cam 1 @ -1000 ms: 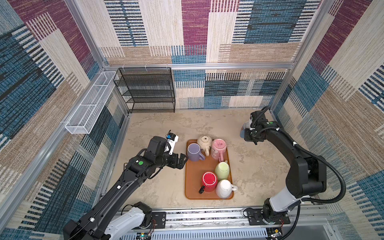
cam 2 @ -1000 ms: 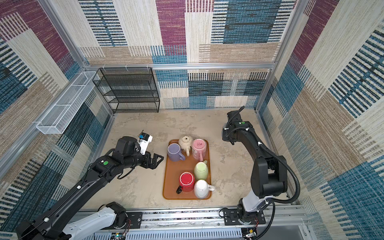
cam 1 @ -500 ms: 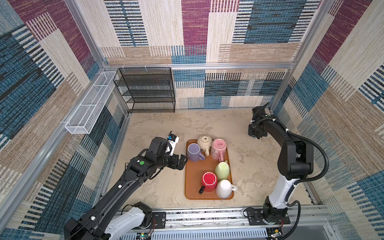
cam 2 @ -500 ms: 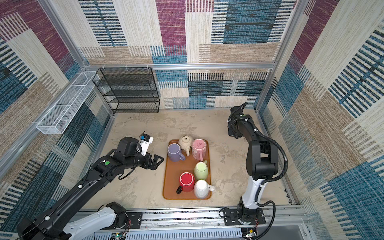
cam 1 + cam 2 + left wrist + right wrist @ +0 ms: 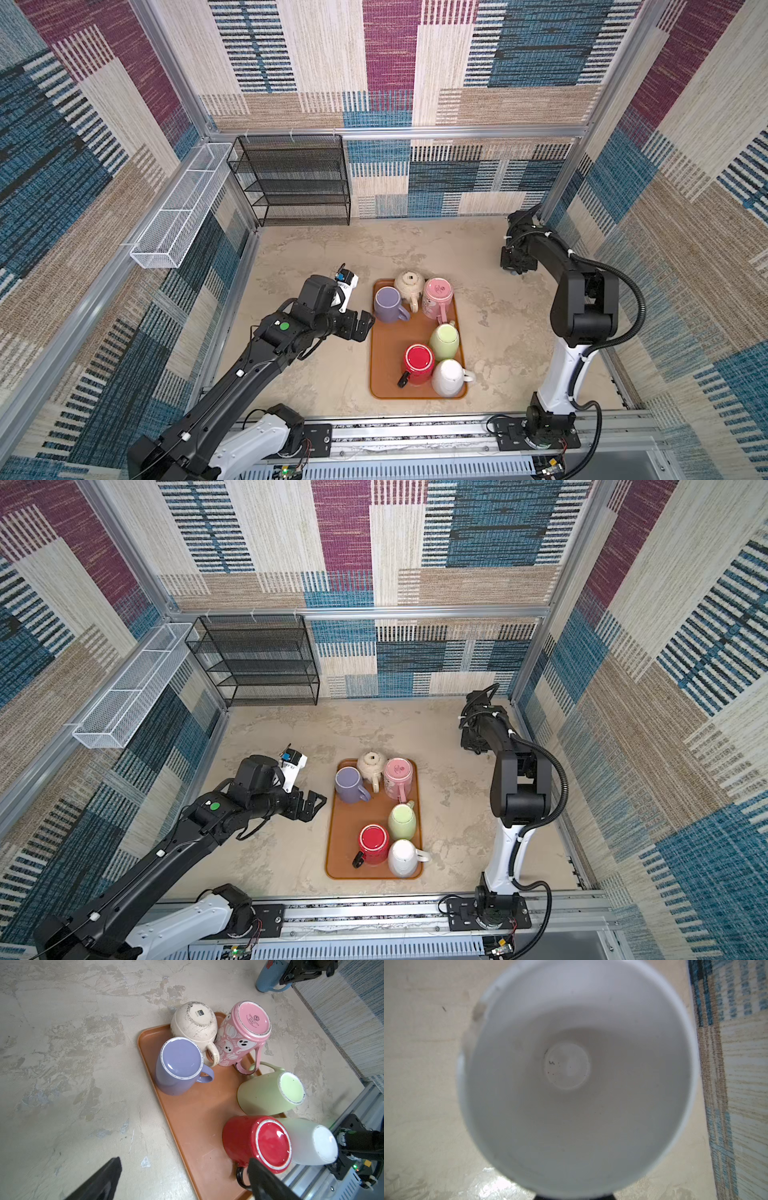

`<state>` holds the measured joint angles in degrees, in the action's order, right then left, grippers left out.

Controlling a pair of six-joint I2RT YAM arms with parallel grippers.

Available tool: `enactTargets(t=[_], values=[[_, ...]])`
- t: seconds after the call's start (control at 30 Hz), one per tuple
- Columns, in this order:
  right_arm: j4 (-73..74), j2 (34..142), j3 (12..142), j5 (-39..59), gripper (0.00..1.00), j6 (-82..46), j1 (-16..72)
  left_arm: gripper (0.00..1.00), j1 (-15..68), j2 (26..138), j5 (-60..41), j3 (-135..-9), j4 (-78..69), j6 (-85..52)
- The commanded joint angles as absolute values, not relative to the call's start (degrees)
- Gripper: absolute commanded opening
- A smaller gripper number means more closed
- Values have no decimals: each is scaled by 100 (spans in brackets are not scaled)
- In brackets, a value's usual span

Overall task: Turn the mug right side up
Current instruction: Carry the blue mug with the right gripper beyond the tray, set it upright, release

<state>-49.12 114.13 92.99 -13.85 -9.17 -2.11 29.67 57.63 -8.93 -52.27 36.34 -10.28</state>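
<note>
Blue mug (image 5: 267, 978) sits on the bench (image 5: 332, 257) at right of centre in both top views. It is close to the right wall and well apart from the tray (image 5: 390, 336). Right tool (image 5: 515, 266) is directly on top of it and hides nearly all of it from above. The tool is narrowed down and clamped on the mug's handle side; the exact contact point is hidden.

Right wrist view looks straight down into the mug (image 5: 571, 1076), so the mouth faces up. The inside is white with a few dark specks on the bottom. The outside is light blue with a red flower print near the rim.

Left tool (image 5: 365, 326) has its fingers spread wide and holds nothing. It hovers just off the tray's left edge beside the purple mug (image 5: 180, 1061).

The orange tray, at lower centre of both top views, holds six mugs, all base up:
- Far end: purple, cream (image 5: 195, 1020) and pink with a ghost print (image 5: 249, 1022).
- Mid right: green (image 5: 268, 1093).
- Near end: red (image 5: 259, 1142) and white (image 5: 311, 1142), touching each other.
</note>
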Motion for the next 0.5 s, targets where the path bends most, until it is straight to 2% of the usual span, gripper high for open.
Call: enactTargets(t=[0.0,0.2,0.47], values=[[-4739,11474,9386,-1364,0,-964,-221,100,2962,5765,-819,-5205,3664,-856],[-4689,11487,9313,-1281,0,-962,-220,100,2962,5774,-827,-5206,3665,-851],[-4699,11493,9219,-1356,25,-931,-220,100,2962,5772,-864,-5212,3662,-854]])
